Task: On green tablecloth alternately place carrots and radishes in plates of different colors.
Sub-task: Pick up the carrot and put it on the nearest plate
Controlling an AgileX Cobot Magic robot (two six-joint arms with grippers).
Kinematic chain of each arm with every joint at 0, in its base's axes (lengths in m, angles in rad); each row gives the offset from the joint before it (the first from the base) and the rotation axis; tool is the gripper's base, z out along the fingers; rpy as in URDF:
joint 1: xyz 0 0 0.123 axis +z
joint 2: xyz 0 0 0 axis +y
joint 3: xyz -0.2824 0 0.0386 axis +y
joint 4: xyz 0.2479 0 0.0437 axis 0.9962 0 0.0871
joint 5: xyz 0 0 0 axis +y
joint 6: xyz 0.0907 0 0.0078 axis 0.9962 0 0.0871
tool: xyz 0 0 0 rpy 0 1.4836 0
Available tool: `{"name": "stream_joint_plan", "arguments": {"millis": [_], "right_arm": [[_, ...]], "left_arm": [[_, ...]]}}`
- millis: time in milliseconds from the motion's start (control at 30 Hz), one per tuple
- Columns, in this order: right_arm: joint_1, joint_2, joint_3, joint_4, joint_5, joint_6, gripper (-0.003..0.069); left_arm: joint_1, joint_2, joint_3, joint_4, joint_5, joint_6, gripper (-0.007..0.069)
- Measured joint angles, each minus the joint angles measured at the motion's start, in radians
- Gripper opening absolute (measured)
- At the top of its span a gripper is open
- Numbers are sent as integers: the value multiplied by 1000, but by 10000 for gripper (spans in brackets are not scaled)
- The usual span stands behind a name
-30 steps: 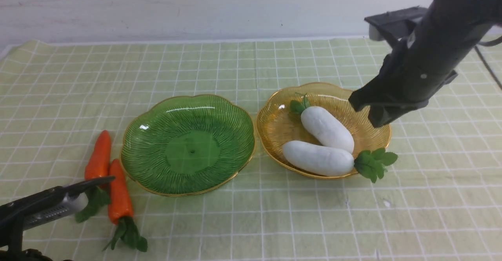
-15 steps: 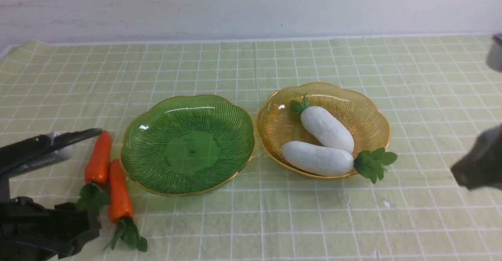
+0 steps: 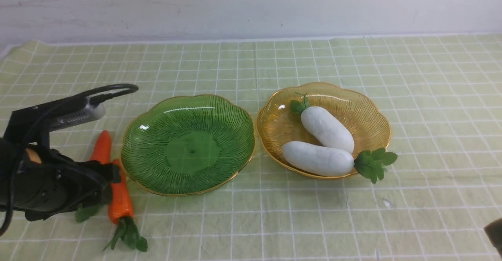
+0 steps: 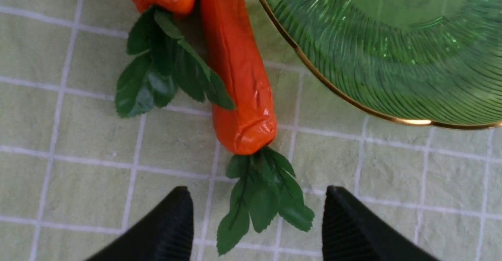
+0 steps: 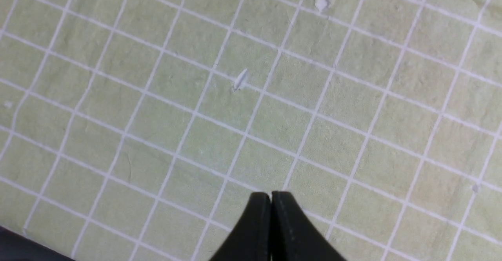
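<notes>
The far radish (image 3: 326, 129) and the near radish (image 3: 317, 158) lie together in the amber plate (image 3: 364, 108) on the right. The near one rests along the near rim, and its leaves reach out over the edge, above the green tablecloth (image 3: 274, 65) that covers the desk. I judge that this plate has its share. The green plate (image 3: 188, 135), just to its left, is bare, and it seems meant for the carrots.

The left carrot (image 3: 102, 151) and the right carrot (image 3: 119, 198) lie on the cloth to the left of the green plate, touching each other. Their tips point far and their leaves point near. The right carrot lies a little nearer and just beside the plate's gold rim.

The left pincer (image 4: 257, 198) is released and holds nothing. In the left wrist view its two black fingers (image 4: 164, 225) stand wide apart, one on each side of the right carrot's leaf tuft. I think the wide opening lets them pass around the orange body. There is little room, because the rim is close on one side and the left carrot touches on the other. A finger could therefore push one of them.

The right pincer (image 5: 270, 198) is clenched and empty over bare cloth at the near right, well apart from both plates. It is probably out of the way so that the left side can work alone.
</notes>
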Motion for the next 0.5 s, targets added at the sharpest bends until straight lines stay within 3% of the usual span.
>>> {"name": "stream_joint_plan", "arguments": {"millis": [200,500], "right_arm": [[0,0,2,0,-45,-2,-14],[0,0,5,0,-79,-4,-14]], "left_arm": [[0,144,-13,0,-31,-2,476],[0,273,-15,0,-129,-2,479]]}}
